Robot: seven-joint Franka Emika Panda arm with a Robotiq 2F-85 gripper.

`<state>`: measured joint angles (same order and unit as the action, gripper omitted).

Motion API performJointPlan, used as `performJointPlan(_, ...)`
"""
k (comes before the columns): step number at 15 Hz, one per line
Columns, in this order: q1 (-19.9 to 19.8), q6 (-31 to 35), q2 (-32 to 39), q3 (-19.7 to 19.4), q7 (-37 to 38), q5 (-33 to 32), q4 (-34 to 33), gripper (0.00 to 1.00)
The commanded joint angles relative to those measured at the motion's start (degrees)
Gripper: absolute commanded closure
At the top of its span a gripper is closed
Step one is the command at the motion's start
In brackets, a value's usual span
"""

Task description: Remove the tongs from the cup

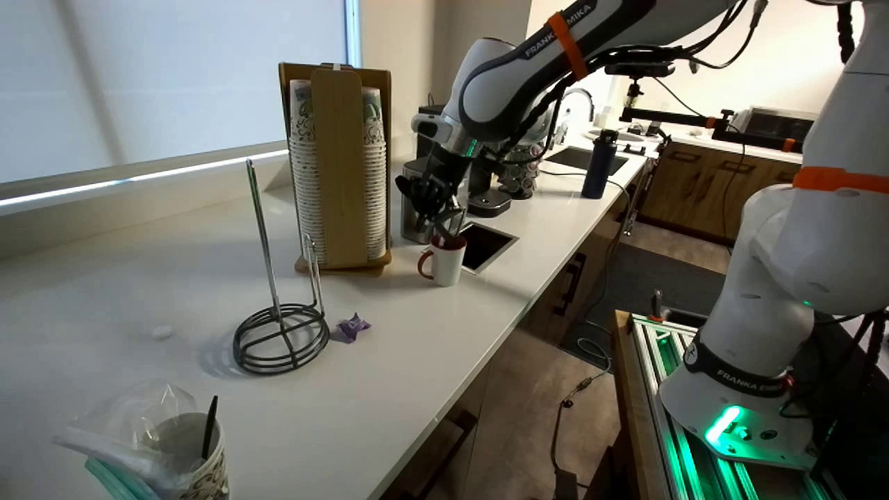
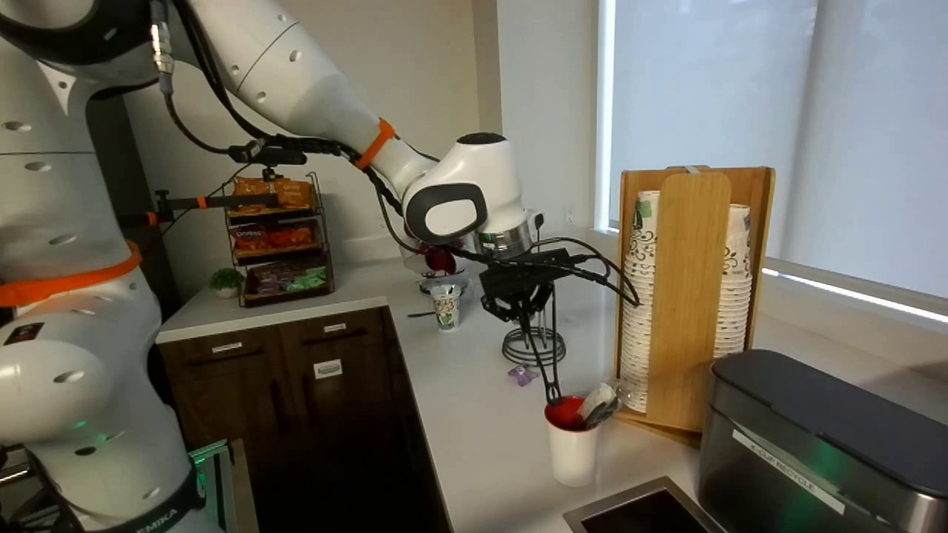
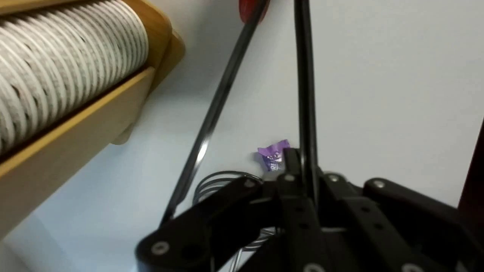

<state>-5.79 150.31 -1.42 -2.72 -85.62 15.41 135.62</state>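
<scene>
The white cup (image 2: 574,459), with a red inside, stands upright on the counter. It also shows with its red handle in an exterior view (image 1: 448,267). A grey and whitish item (image 2: 601,403) leans in it. The slim black tongs (image 2: 554,363) hang from my gripper (image 2: 523,311), their narrow tip at the cup's rim. I cannot tell whether the tip is inside or just above. In the wrist view, my gripper (image 3: 307,170) is shut on one arm of the tongs (image 3: 306,94); the other arm stands apart at the left. Only a red part of the cup (image 3: 251,8) shows there.
A tall wooden holder of paper cups (image 1: 337,173) stands close beside the cup. A wire stand with an upright rod (image 1: 281,340) and a purple wrapper (image 1: 354,326) lie nearby. A grey bin (image 2: 800,414) and a square counter opening (image 1: 489,246) are near the cup.
</scene>
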Motion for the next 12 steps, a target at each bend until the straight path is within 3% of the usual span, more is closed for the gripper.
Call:
performJointPlan(1, 2.19, -2.99, -1.65, 0.59, 2.58, -8.83, 2.01, 0.99)
performJointPlan(3, 3.06, -8.0, -0.54, 1.0, 2.11, -12.65, 1.11, 0.99)
performJointPlan(11, 4.24, -25.97, 8.78, 2.24, -6.13, -18.02, -6.16, 0.99)
performJointPlan(12, 4.11, -27.84, 10.15, 2.44, -7.3, -18.05, -7.4, 0.7)
